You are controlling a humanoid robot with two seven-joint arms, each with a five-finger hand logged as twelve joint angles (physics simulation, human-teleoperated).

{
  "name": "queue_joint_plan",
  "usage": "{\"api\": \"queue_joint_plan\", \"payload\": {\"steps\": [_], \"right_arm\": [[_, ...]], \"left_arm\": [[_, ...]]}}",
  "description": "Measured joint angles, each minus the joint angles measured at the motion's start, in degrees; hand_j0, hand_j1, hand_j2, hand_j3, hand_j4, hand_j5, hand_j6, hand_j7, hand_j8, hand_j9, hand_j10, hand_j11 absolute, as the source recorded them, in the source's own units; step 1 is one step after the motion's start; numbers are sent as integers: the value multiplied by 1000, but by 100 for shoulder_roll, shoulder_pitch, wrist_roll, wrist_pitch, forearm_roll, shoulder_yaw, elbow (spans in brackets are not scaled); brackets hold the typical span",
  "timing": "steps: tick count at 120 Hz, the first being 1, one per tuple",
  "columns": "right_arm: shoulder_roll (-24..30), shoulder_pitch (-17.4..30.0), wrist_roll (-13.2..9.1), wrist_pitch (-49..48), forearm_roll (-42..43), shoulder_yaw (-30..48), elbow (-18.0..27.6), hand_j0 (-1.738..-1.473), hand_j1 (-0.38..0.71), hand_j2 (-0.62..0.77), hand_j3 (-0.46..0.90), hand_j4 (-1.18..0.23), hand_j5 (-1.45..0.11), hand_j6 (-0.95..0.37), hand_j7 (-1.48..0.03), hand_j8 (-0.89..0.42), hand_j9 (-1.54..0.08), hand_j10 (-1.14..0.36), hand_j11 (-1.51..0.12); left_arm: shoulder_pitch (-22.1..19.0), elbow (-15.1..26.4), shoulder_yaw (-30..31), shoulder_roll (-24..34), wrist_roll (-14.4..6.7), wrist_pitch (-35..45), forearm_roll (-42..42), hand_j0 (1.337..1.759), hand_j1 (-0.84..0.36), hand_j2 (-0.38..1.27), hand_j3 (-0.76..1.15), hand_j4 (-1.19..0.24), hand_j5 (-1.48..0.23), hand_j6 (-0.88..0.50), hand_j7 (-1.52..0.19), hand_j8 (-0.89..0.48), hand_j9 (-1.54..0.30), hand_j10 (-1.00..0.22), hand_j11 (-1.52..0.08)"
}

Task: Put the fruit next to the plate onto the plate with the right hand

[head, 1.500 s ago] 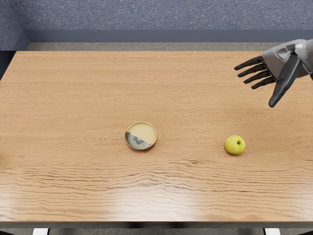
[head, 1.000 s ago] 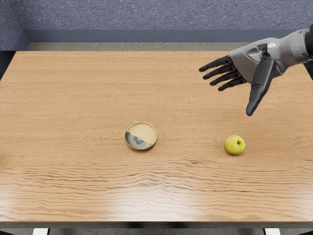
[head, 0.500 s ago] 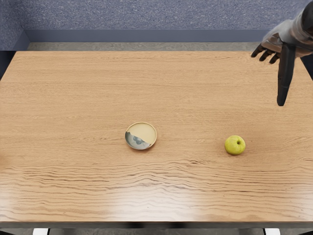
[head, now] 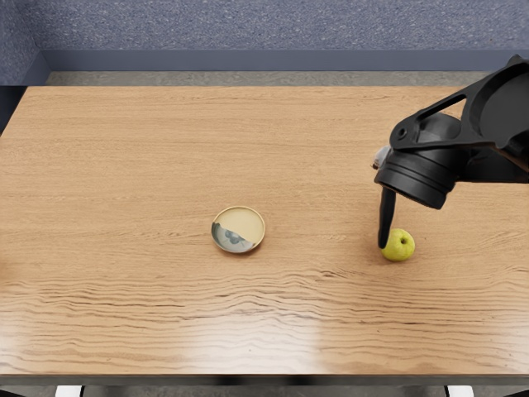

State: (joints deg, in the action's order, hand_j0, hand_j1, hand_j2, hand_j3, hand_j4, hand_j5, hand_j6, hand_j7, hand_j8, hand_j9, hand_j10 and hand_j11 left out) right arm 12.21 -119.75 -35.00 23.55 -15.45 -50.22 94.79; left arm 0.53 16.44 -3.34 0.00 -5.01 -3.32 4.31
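- Resting on the wood-grained desk (head: 165,149): a smooth, round yellow-green apple (head: 397,245), 3 o'clock from the shallow glazed plate (head: 238,229).
- Right hand (head: 386,217) at the apple's 11 o'clock, mostly behind its black cylindrical wrist (head: 417,178); grip indiscernible.

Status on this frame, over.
Right hand low beside yellow-green apple, grip unclear; left out of view. Apple on wooden table, apart from round beige plate. Nothing between them.

Fruit (head: 401,246) right of plate (head: 245,218)
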Motion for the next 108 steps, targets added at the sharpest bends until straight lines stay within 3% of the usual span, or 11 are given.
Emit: {"api": "queue_joint_plan", "payload": {"steps": [35,67,108], "right_arm": [[-46,175,0,983,-112,-177,385,-1658,-290,-10,0,-50,-64,-50,-64,-50,-64,-49,-64],[-638,244,0,1132,-237,-94,505,-1658,-294,-9,0,-46,-60,-47,-60,-46,-60,-46,-60],[-466,285,0,1144,-248,-340,500,-1658,-290,-10,0,-49,-64,-50,-64,-49,-64,-49,-64]], "left_arm": [[0,0,0,0,0,1,0,1658,349,0,0,0,0,0,0,0,0,0,0],[0,0,0,0,0,2,0,1658,349,0,0,0,0,0,0,0,0,0,0],[0,0,0,0,0,2,0,1658,349,0,0,0,0,0,0,0,0,0,0]]}}
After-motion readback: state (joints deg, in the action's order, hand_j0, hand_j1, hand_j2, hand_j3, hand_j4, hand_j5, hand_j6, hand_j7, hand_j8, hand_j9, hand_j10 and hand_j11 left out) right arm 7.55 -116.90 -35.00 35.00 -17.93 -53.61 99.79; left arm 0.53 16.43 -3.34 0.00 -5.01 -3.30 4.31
